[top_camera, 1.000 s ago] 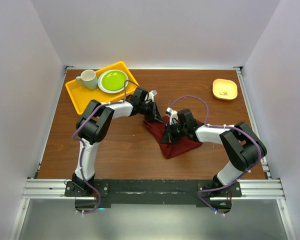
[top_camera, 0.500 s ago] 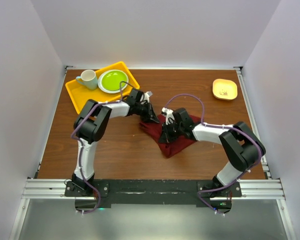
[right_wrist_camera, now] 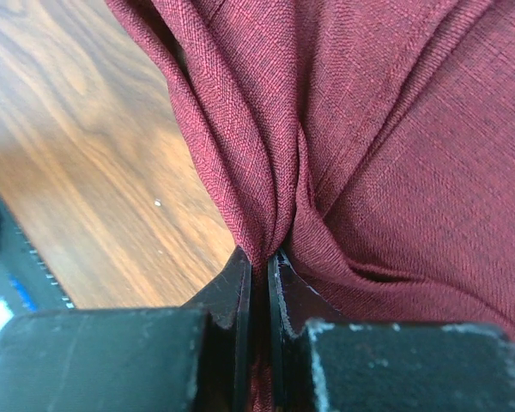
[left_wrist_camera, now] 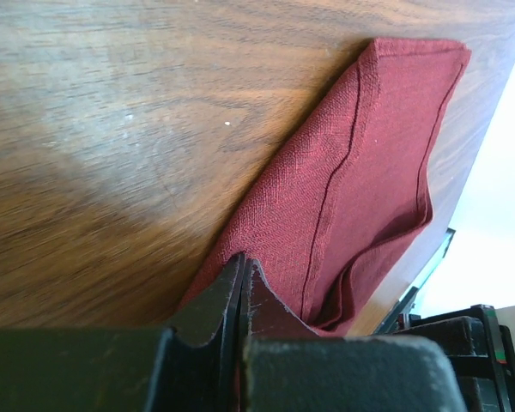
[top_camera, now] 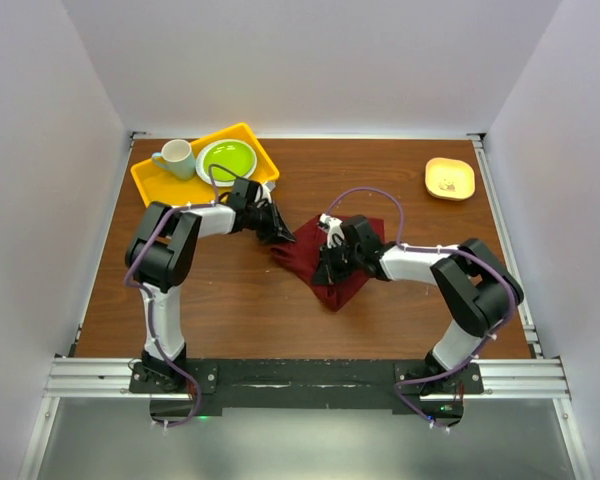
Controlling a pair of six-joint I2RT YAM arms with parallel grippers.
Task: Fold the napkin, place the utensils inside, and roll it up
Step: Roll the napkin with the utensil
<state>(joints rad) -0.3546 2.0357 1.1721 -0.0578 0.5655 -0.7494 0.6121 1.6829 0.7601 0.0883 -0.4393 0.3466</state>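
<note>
The dark red napkin (top_camera: pixel 302 256) lies bunched on the wooden table, mid-way between my two arms. My left gripper (top_camera: pixel 283 238) is shut on its left corner; in the left wrist view the folded cloth (left_wrist_camera: pixel 360 172) runs away from the pinched tips (left_wrist_camera: pixel 243 263), its layered edges showing. My right gripper (top_camera: pixel 325 268) is shut on a gathered fold in the cloth's middle, and the right wrist view shows the fabric (right_wrist_camera: pixel 395 129) puckering into the jaws (right_wrist_camera: pixel 262 257). The utensils are out of view.
A yellow tray (top_camera: pixel 158 190) at the back left holds a green plate (top_camera: pixel 227 160) and a pale green cup (top_camera: pixel 175 158). A small yellow dish (top_camera: pixel 449 178) sits at the back right. White walls close in the table on three sides.
The left gripper has moved left across the table, dragging the napkin with it. The left gripper now sits closer to the tray.
</note>
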